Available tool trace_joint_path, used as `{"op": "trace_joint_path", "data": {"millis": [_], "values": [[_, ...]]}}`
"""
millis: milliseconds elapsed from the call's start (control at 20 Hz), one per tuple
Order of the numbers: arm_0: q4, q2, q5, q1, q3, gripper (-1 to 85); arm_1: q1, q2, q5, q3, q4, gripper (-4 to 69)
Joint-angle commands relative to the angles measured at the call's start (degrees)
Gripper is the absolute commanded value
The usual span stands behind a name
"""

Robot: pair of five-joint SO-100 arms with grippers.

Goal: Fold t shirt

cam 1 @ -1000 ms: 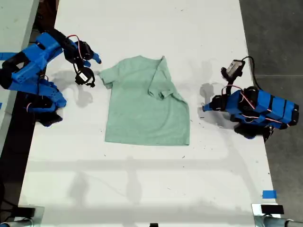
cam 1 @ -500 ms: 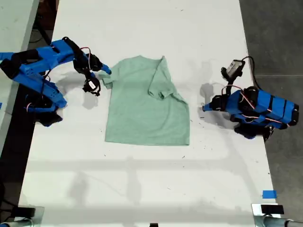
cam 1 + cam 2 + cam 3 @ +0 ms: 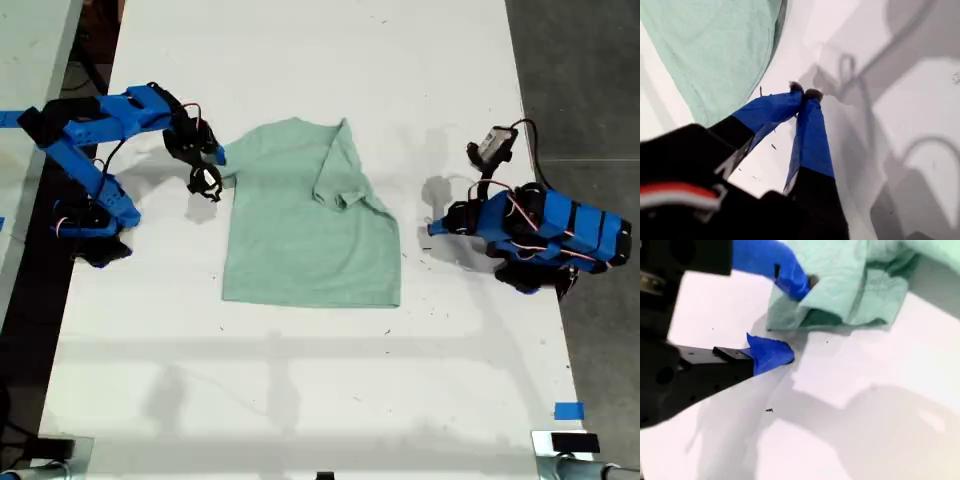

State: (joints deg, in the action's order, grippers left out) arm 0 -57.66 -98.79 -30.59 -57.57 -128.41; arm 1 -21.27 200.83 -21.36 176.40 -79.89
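No readable text, labels, brands, numbers or signs in any view. The t shirt is plain mint green, unprinted. The blue arms carry no legible markings. The small blue tape piece on the table, at the exterior view's lower right, is blank. The wrist views show only blue fingertips, black housings and cloth, nothing lettered.
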Motion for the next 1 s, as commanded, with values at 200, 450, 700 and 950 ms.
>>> {"op": "trace_joint_path", "data": {"millis": [200,450,700,950], "values": [[-5.98,-2.37,5.63,6.86,7.29,-0.1,0.09,-0.18,-0.44,0.70,1.41,1.2],[-20.48,11.87,5.71,12.13,31.38,-0.1,-0.09,-0.18,-0.44,0.70,1.41,1.2],[-28.04,11.07,3.69,9.40,44.82,-0.1,0.00,-0.18,-0.53,0.70,1.41,1.2],[-29.97,12.22,3.43,11.25,58.27,-0.1,-0.26,-0.18,-0.70,0.70,1.41,1.2]]}}
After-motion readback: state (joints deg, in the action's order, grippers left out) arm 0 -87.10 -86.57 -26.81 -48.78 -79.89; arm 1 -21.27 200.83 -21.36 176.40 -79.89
